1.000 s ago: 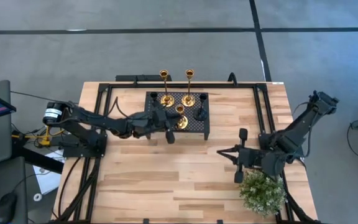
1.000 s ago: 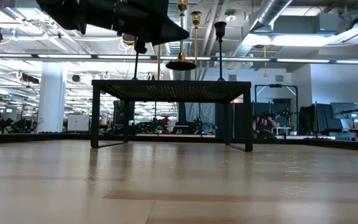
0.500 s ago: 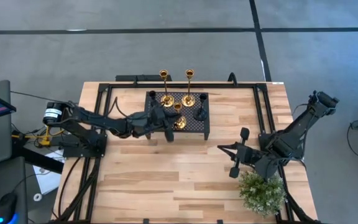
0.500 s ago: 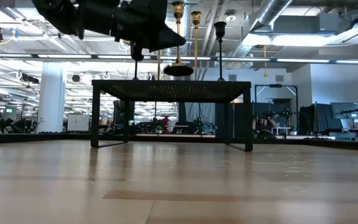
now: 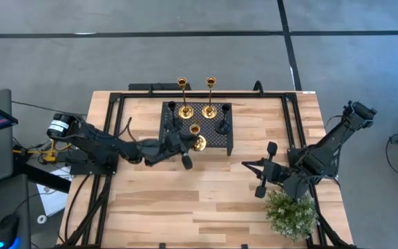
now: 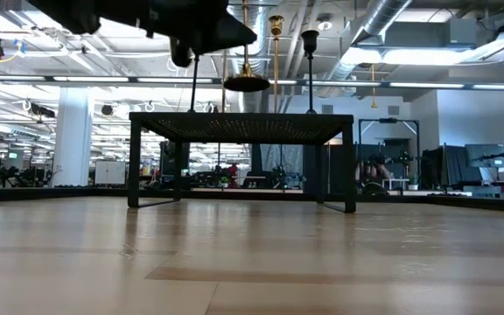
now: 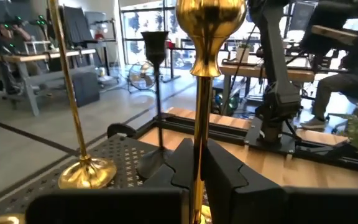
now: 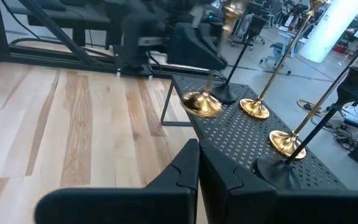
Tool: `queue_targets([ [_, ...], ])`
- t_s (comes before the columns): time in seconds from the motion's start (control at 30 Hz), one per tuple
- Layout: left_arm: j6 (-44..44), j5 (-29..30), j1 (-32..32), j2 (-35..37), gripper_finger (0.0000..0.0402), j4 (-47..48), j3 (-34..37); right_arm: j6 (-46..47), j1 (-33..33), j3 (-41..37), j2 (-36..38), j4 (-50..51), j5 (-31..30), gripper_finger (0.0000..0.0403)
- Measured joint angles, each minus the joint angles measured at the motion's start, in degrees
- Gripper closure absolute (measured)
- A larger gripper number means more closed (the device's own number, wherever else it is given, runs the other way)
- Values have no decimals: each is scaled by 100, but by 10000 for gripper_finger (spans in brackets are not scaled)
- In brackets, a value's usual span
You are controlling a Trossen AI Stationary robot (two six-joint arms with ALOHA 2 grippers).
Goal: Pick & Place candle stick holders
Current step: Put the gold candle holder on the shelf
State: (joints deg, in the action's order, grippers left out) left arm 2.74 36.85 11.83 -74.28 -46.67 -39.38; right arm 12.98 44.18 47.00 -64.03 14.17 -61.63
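- Nearest edge: the wooden table (image 5: 185,207) has a wide bare stretch across its near half; only the green plant (image 5: 292,213) stands at the near right corner.
- My right gripper (image 5: 264,181) waits just beyond the plant, well right of the stand, fingers pressed together on nothing.
- My left gripper (image 5: 186,153) is at the stand's near edge, clamped tight on the stem of the short gold holder (image 5: 196,136). In the low view its round base (image 6: 247,84) hangs clear above the stand top.
- The black perforated stand (image 5: 221,144) sits centre-far on the table. Open wood lies to its left and right, bounded by black frame rails (image 5: 292,128).
- On the stand: one black holder (image 5: 222,123) on the right side, another black holder (image 5: 171,108) at the far left.
- Farthest: two tall gold holders, one left (image 5: 184,97) and one right (image 5: 210,97), bases on the stand's far half, apart from each other.
- No brand, label or writing can be read on any item.
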Motion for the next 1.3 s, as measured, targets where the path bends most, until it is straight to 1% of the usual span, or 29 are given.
queue_targets([
  [0.17,255,948,644,-6,387,-109,0,-90,0,0,0,1,2,403],
  [0.3,354,1754,1050,-373,387,-504,-5,-92,0,0,0,1,2,403],
  [0.4,484,2122,1105,-969,387,-1055,-176,-136,0,0,0,-2,2,403],
  [0.47,827,2343,1064,-1407,387,-1366,-429,-146,0,0,0,-2,2,403],
  [0.6,1525,2768,906,-1907,385,-1515,-1053,-151,0,-2,0,10,2,403],
  [0.73,1830,2938,796,-2036,385,-1514,-1362,-150,0,-2,0,26,2,403],
  [0.8,1800,3013,745,-1993,386,-1522,-1377,-151,0,-2,0,42,2,403],
  [0.93,1624,3389,589,-1987,385,-1511,-1369,-152,0,-2,0,46,2,403],
  [1.07,1354,3388,410,-2045,385,-1494,-1366,-152,0,-2,0,60,2,403],
  [1.3,1329,3391,296,-2039,385,-1516,-1364,-151,4,-2,0,60,4,403],
])
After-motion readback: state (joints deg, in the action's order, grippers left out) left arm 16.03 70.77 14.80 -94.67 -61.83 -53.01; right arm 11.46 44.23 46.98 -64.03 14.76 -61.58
